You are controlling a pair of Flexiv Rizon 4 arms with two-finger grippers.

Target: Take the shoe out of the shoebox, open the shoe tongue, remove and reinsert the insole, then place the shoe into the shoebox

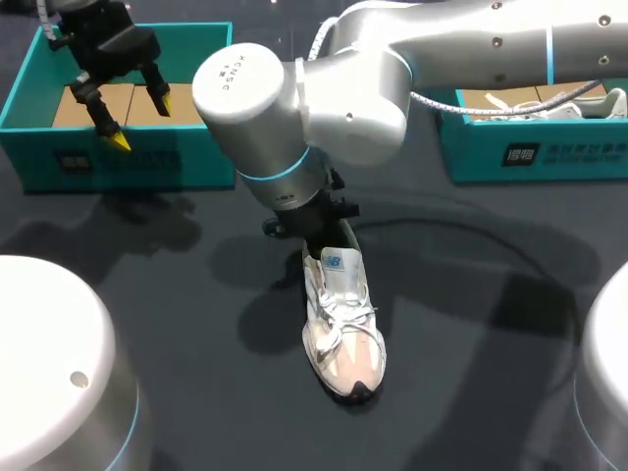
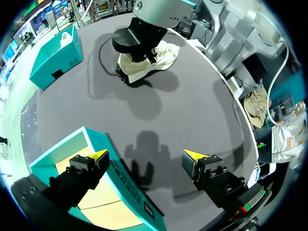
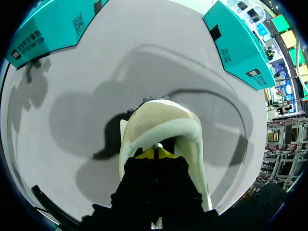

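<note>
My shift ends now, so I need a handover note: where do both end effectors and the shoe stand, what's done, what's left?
Left end effector: open, holding nothing, over the front edge of the left shoebox.
Right end effector: shut, tips inside the heel opening of the shoe; any grip on the insole isn't visible.
Shoe: upright on the table, out of the box.
Done: shoe taken out.
Left: insole out and back in, then shoe into the shoebox.
</note>
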